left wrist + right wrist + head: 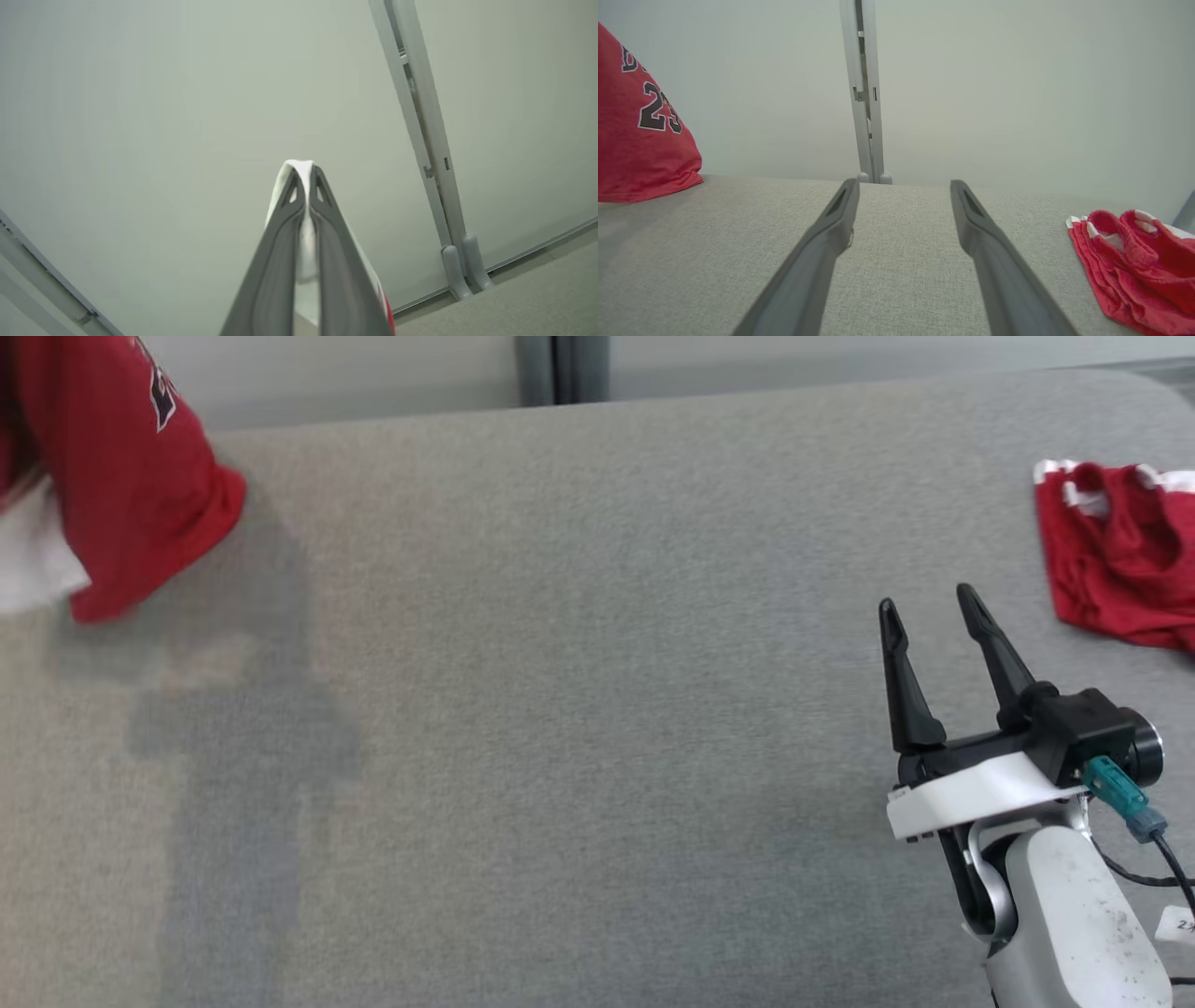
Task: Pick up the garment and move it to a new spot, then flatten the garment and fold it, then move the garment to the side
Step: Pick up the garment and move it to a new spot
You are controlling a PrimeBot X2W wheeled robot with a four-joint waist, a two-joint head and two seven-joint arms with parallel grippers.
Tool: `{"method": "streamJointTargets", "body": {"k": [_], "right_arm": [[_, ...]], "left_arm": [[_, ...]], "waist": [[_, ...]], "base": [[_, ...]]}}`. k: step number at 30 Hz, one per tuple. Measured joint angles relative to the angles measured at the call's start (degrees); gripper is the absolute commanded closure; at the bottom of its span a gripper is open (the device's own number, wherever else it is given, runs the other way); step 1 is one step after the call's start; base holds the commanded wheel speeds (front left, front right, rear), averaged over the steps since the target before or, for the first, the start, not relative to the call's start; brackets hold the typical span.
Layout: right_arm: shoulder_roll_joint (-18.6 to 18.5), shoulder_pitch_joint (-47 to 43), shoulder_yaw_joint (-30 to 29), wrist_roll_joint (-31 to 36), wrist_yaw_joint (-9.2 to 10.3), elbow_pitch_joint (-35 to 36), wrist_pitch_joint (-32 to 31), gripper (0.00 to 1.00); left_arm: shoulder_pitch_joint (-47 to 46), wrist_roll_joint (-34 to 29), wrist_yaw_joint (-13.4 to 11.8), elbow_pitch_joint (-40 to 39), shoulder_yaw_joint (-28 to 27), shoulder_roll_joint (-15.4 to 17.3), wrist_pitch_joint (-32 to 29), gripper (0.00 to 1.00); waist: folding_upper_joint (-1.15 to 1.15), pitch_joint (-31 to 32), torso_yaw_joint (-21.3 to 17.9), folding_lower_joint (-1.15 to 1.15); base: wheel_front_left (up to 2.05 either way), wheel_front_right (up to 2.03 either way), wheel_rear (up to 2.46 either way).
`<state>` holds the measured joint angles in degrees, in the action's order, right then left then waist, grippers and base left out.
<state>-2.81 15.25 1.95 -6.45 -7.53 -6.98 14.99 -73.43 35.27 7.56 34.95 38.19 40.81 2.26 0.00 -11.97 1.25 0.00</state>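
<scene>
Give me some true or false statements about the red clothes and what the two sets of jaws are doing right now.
1. The left jaws are shut on the red jersey. True.
2. The right jaws are shut. False: they stand open, holding nothing.
3. The red shorts lie folded on the grey cushion, at the robot's right. True.
4. The jersey is spread flat on the cushion. False: it hangs bunched from the left jaws.
</scene>
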Motion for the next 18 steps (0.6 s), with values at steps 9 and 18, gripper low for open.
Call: {"method": "streamJointTargets", "body": {"k": [9, 18], "right_arm": [[0.02, -0.56, 1.36, -3.21, 0.00, 0.15, 0.01, 0.00], [0.00, -1.41, -1.10, -2.63, 0.00, 0.49, 0.01, 0.00]], "left_arm": [[-7.52, 0.23, -0.21, -5.27, 2.55, -8.87, -0.47, 1.00], [-3.94, 4.43, -0.31, -6.53, 2.22, -11.57, 2.45, 1.00]], "waist": [[0.00, 4.37, -6.42, 0.00], [0.00, 6.31, -9.38, 0.00]], "base": [[0.00, 0.00, 0.00], [0.00, 0.00, 0.00]]}}
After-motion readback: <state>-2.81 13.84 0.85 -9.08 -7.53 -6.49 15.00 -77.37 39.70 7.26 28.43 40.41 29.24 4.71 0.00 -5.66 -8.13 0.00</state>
